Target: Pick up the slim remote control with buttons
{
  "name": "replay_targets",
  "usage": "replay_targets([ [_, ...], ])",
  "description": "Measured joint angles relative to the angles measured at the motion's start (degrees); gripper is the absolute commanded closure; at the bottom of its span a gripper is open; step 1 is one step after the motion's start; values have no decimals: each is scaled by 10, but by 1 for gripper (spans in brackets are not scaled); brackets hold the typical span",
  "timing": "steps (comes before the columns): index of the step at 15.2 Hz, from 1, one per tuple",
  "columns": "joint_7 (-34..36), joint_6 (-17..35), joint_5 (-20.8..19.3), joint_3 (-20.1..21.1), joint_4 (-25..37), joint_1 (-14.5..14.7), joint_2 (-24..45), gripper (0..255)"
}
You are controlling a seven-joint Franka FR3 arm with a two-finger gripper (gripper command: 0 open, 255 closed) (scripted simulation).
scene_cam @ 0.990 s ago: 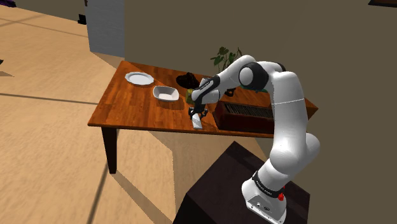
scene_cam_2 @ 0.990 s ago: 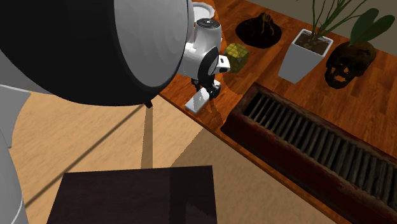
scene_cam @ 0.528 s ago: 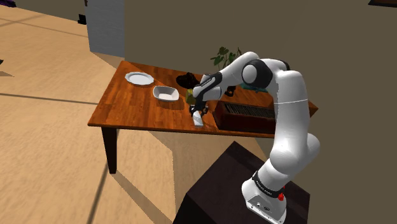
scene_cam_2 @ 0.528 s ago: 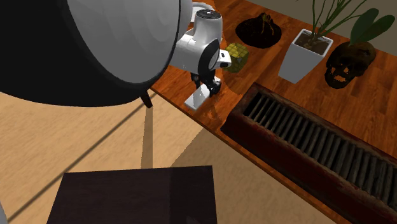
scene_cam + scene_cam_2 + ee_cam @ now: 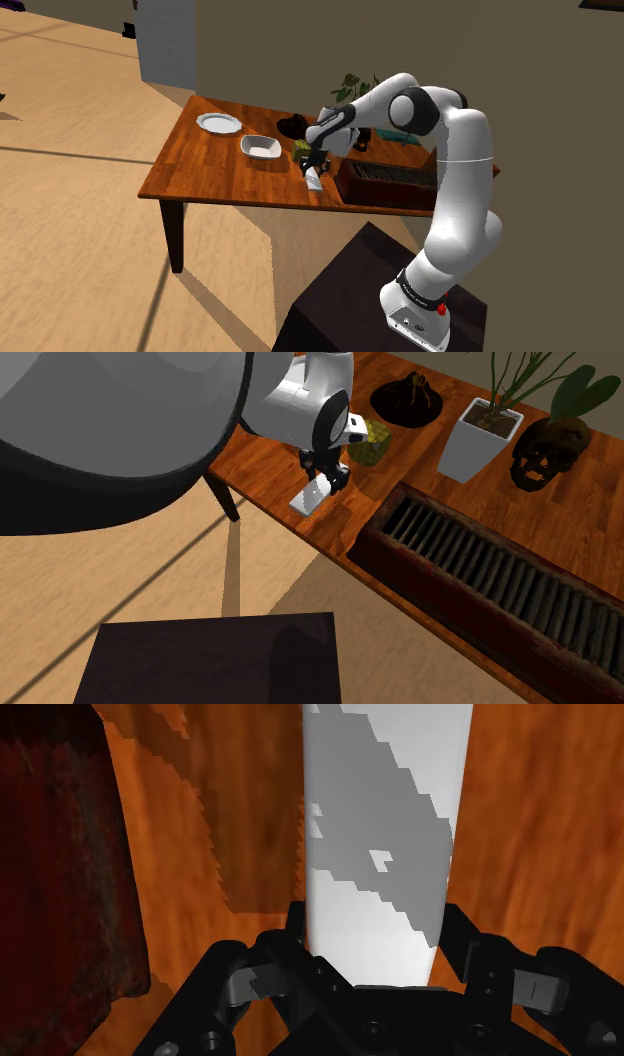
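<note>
Gripper: we see the gripper (image 5: 372, 922) closed onto the remote (image 5: 380, 824), its fingers (image 5: 462, 939) pressed to the two long sides. We judge the narrow width was chosen because it fits between them.
Remote: a plain white slab, gripped at one end. Its free end hangs toward seven o'clock of the gripper in the second exterior view. We think it is just off the wood, but the gap is hard to read.
Table (image 5: 420, 462): the remote hangs near its front edge, the side closest to the stand (image 5: 360, 290), so the arm reaches it without crossing other things.
Slatted tray (image 5: 480, 572): at four o'clock of the gripper in the second exterior view, close by. A straight lift should keep clear of its wall.
Cube (image 5: 368, 444): yellow-green, at two o'clock, just beside the hand, so we would watch it when moving.
Planter (image 5: 480, 437) and skull (image 5: 548, 452): farther off toward three o'clock, out of the way.
Bowl (image 5: 260, 148) and plate (image 5: 219, 123): at ten o'clock in the shoulder view, well apart.
</note>
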Motion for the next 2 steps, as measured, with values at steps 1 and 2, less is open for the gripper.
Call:
replay_targets([
  [1, 1, -5, -1, -1, -2, 1, -7, 255],
  [2, 2, -7, -2, -1, -3, 2, -11, 255],
])
